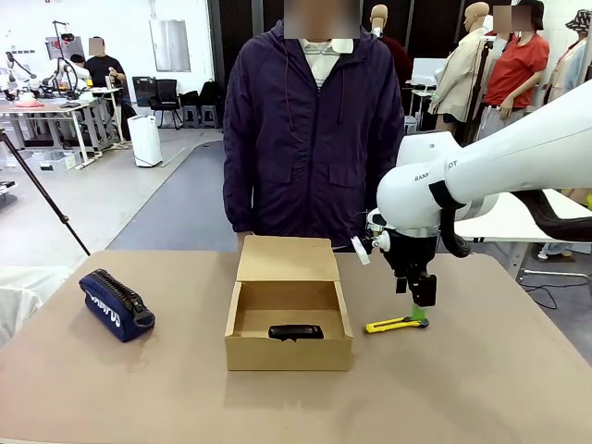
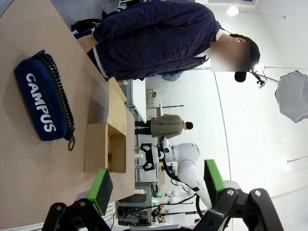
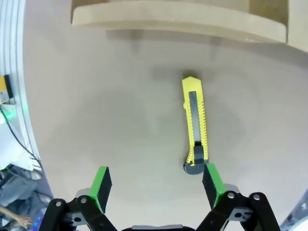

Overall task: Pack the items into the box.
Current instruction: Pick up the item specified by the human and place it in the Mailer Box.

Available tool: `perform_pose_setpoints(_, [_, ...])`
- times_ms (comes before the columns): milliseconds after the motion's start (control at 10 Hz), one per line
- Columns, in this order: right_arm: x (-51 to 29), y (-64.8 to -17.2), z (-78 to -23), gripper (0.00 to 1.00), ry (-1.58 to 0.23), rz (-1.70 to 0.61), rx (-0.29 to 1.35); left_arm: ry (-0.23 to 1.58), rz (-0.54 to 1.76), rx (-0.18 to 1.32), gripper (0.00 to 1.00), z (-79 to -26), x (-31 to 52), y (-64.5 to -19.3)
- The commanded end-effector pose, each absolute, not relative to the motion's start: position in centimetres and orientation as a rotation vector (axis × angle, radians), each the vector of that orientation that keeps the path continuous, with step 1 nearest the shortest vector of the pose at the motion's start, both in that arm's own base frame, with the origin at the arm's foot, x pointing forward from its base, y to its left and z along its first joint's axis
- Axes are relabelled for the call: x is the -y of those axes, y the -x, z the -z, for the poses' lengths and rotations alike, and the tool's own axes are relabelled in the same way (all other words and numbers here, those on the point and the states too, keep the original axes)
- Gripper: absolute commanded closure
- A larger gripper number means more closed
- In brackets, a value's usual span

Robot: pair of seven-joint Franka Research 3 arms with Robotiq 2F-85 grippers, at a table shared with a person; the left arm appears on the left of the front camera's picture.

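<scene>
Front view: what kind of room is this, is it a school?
Probably a robot lab or workshop. A white robot arm hangs over the table, office chairs stand on the open floor behind, and a studio lamp shows in the left wrist view.

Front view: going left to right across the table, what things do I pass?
blue pencil case → cardboard box, with the black gadget inside it → yellow utility knife

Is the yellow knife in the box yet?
Out. The yellow knife lies on the table, right of the box; a black gadget sits inside.
</scene>
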State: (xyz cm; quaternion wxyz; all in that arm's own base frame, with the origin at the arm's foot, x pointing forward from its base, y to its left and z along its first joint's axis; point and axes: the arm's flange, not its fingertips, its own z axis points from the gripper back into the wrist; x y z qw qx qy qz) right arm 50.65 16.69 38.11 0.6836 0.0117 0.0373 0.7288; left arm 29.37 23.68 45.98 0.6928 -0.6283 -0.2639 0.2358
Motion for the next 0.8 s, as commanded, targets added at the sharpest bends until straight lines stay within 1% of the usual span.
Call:
perform_pose_setpoints(0, [-17.1,-51.7,-37.0,0.00,-0.010,-1.642,-0.058,1.417,-0.521,0.593,0.00,-46.3,-23.6,-29.2])
perform_pose_setpoints(200, [-17.5,-53.3,-34.4,0.00,0.124,-1.621,0.041,1.417,-0.521,0.593,0.00,-46.3,-23.6,-29.2])
perform_pose_setpoints(400, [-17.5,-53.3,-33.2,0.00,0.177,-1.578,0.143,1.417,-0.521,0.593,0.00,-46.3,-23.6,-29.2])
perform_pose_setpoints(500, [-17.6,-53.0,-32.7,0.00,0.247,-1.515,0.120,1.417,-0.521,0.593,0.00,-46.3,-23.6,-29.2])
perform_pose_setpoints(700, [-17.5,-52.5,-30.9,0.00,0.192,-1.529,0.028,1.417,-0.521,0.593,0.00,-46.3,-23.6,-29.2])
